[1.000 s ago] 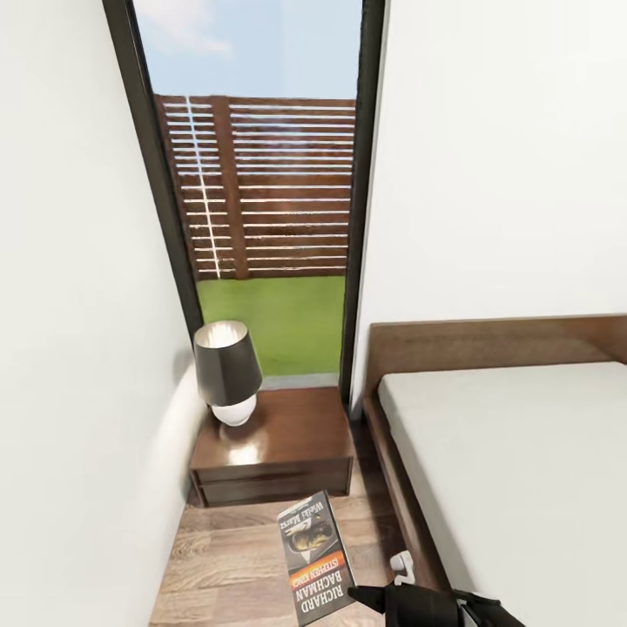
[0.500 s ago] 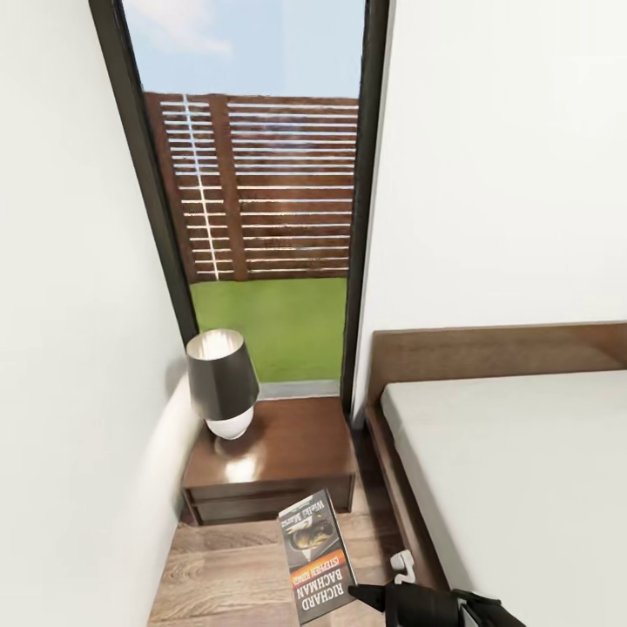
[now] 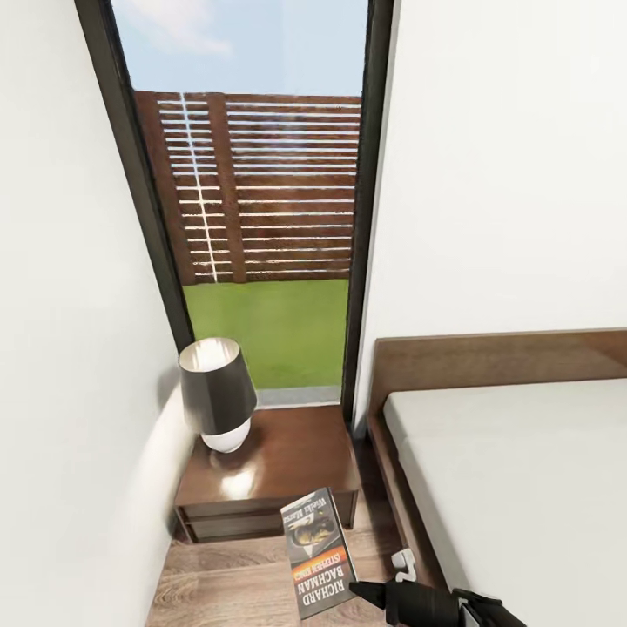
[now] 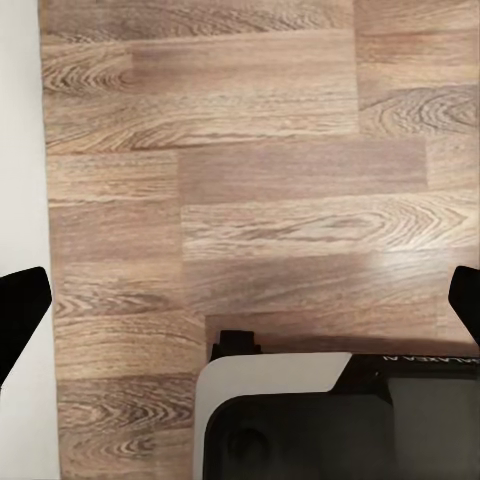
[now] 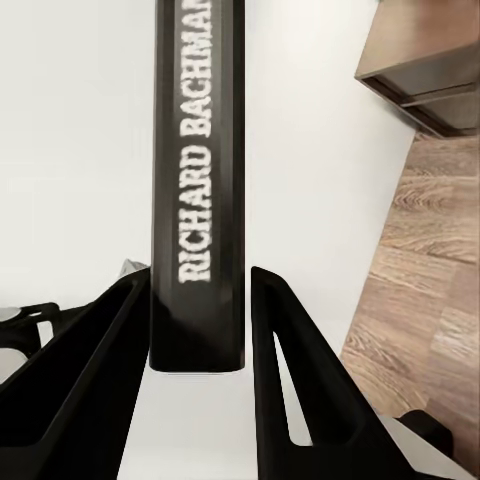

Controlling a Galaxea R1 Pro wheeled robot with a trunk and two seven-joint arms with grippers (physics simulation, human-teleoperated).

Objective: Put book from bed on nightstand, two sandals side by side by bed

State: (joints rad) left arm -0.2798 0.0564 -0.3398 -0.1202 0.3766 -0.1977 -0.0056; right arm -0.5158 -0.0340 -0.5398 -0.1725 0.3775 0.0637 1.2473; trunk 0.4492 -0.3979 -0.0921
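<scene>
The right pincer (image 3: 361, 594) holds the book (image 3: 318, 554) by its bottom edge. In the head view the book hangs in the air above the wood floor (image 3: 235, 583), just in front of the nightstand (image 3: 287, 461). Its cover faces up and shows the words "RICHARD BACHMAN" and an orange band.

In the right wrist view the book's dark spine (image 5: 196, 180) stands between the two black fingers (image 5: 285, 400), which press it from both sides.

The nightstand is dark brown with a shiny top. It sits in the corner between the white wall (image 3: 70, 348) and the bed (image 3: 522, 488). A lamp (image 3: 216, 394) with a dark shade and a round white base stands on the far left part of its top. The rest of the top is bare.

The bed is to the right, with a brown headboard (image 3: 496, 357) and a pale mattress. Behind the nightstand is a tall window (image 3: 252, 192) with grass and a brown fence outside.

In the left wrist view the left pincer (image 4: 240, 310) is wide apart. Its two black tips sit at the edges of the picture, and it holds nothing. Below it is the wood floor.
</scene>
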